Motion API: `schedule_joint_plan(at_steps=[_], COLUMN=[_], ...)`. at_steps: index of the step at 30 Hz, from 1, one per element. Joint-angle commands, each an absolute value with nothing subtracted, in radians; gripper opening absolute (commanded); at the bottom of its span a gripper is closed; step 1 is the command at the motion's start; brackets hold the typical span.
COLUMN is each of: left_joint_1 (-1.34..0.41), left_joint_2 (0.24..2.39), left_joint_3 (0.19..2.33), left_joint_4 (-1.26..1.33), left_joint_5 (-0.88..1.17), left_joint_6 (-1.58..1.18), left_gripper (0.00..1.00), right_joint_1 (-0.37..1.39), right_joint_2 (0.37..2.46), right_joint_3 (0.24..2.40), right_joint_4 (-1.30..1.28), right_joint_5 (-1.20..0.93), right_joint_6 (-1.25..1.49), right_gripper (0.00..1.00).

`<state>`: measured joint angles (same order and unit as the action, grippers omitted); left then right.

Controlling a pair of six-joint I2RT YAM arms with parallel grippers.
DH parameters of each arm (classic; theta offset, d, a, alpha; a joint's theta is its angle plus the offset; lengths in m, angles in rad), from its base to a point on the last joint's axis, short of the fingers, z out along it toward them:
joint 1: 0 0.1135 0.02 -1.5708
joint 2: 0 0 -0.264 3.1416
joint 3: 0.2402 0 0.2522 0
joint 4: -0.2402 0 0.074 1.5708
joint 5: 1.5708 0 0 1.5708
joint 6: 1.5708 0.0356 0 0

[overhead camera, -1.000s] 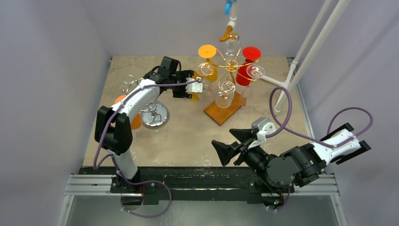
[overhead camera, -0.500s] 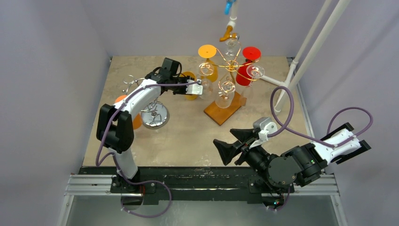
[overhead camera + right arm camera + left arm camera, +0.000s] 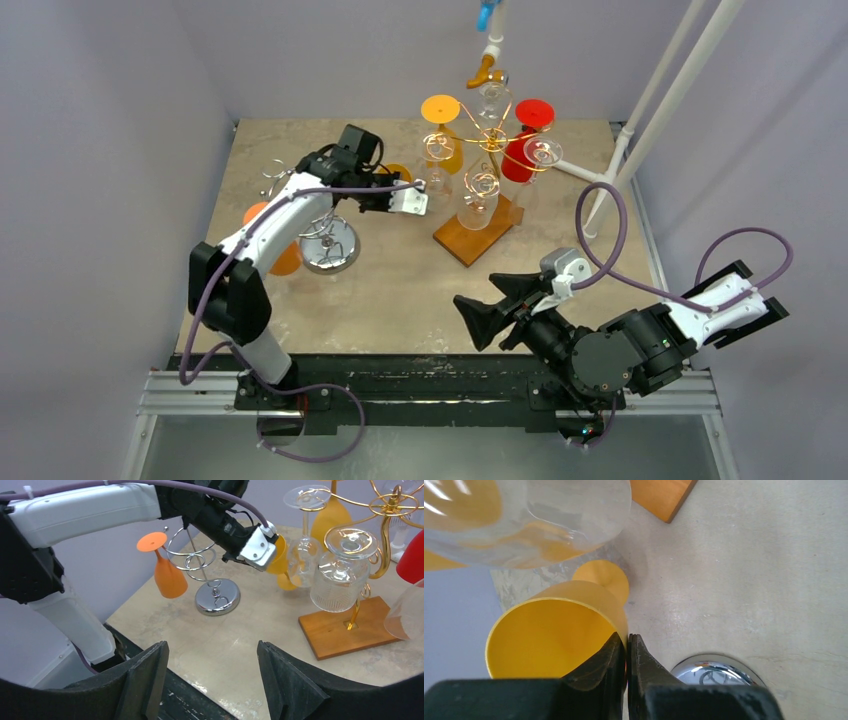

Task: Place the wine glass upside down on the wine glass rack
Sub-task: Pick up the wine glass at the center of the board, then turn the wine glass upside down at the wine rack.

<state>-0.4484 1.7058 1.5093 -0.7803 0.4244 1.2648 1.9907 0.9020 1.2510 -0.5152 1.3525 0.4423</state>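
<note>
Table (image 3: 400, 290), tan top. Left: chrome rack (image 3: 330, 245) on a round mirrored base, one orange glass (image 3: 167, 577) hanging from it bowl down. Far centre: gold wire rack (image 3: 490, 138) on a wooden base (image 3: 470, 240), carrying six inverted glasses: four clear, one amber (image 3: 440, 108), one red (image 3: 520, 155). Yellow wine glass (image 3: 554, 630), one only, sits between the two racks, just left of the gold rack. The nearest clear hanging bowl (image 3: 524, 520) hangs close over and beside it, and the wooden base lies just to its right. Its long axis is roughly upright, leaning slightly, with the mouth up and the foot down at the table; whether the foot touches cannot be told. Left gripper (image 3: 626, 640) is clenched on the glass's rim, one finger inside the bowl and one outside. Right gripper (image 3: 212, 655) sits near right, well apart from both racks, its jaws spread and holding nothing. Grippers: two. Racks: two. Glasses in all: eight.
</note>
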Motion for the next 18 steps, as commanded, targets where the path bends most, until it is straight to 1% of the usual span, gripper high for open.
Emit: schedule_joint_plan(at_steps=[1,5,10,14,16,18], left_joint_1=[-0.465,-0.478,-0.48,-0.48,-0.48,-0.48], left_joint_2=[1.552,1.44,1.295,1.14,1.068,0.999], left_joint_3=[1.578,1.626,1.694,1.688,1.688,1.684], left_joint_4=[-0.89,-0.988,-1.052,-1.009,-0.959,-0.878], left_joint_5=[0.457,0.471,0.521,0.519,0.504,0.484], left_joint_6=[1.209,1.159,1.075,1.067,1.062,1.056], left_gripper=[0.0,0.0,0.0,0.0,0.0,0.0], right_joint_1=[1.997,1.996,1.997,1.996,1.994,1.982], right_joint_2=[0.899,0.908,0.948,1.008,1.046,1.069], right_joint_3=[1.262,1.257,1.301,1.349,1.378,1.394], right_joint_4=[-0.492,-0.442,-0.439,-0.417,-0.406,-0.376], right_joint_5=[1.399,1.39,1.37,1.364,1.35,1.317], right_joint_6=[0.48,0.47,0.513,0.53,0.533,0.541], right_gripper=[0.76,0.84,0.92,0.96,0.99,0.99])
